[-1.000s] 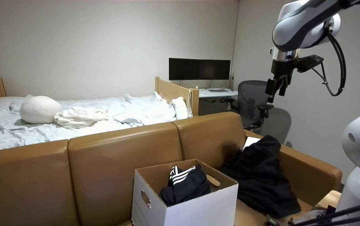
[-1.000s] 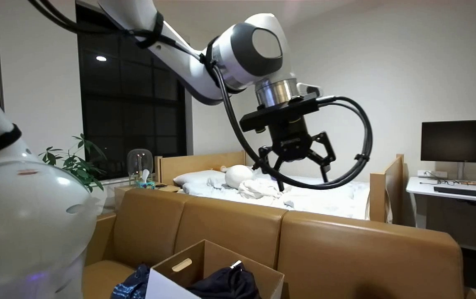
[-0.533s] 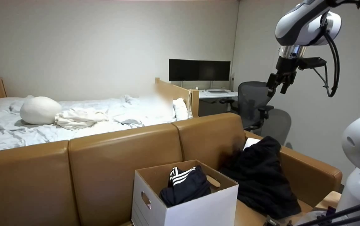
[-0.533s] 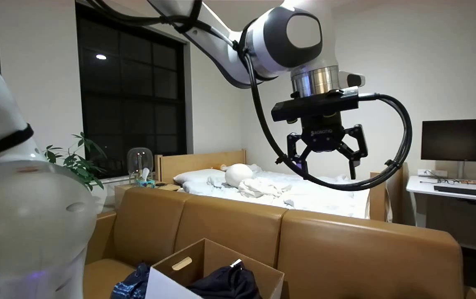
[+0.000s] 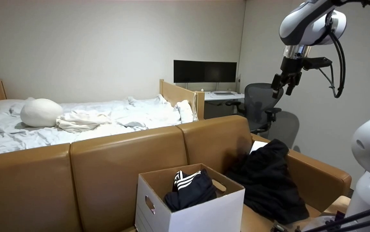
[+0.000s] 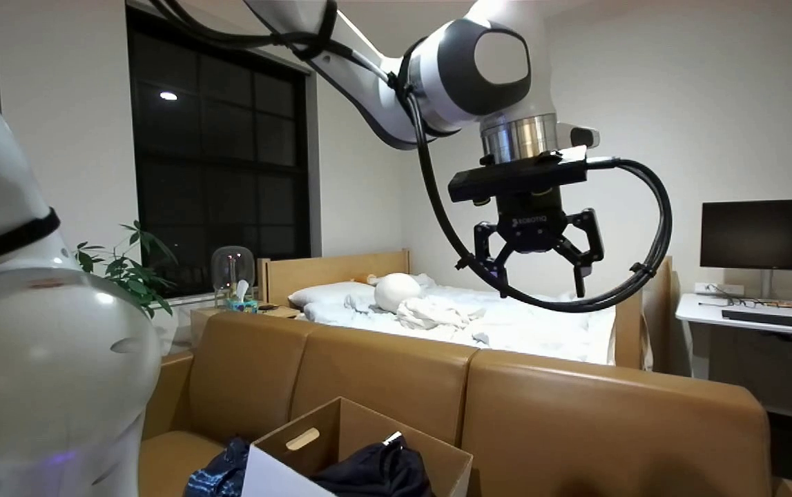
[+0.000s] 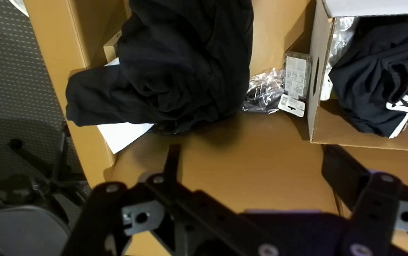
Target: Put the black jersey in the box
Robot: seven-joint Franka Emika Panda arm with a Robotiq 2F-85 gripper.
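Over the last second the tool (image 6: 541, 286) has swung toward 3 o'clock in an exterior view and levelled slightly; the latest half second brought hardly any shift. It hangs high above the tan sofa (image 5: 126, 161), spread wide with nothing in its grasp. The black jersey (image 7: 189, 64) has stayed put, heaped on the sofa, at 11 o'clock from the tool in the wrist view. The cardboard storage box (image 5: 209, 212), likewise unmoved, stands at 2 o'clock there, a dark three-striped garment (image 5: 196, 191) inside. If that heap is the jersey meant, the task looks barely begun, and a descent toward 11 o'clock seems due; were the striped garment meant, little would remain.
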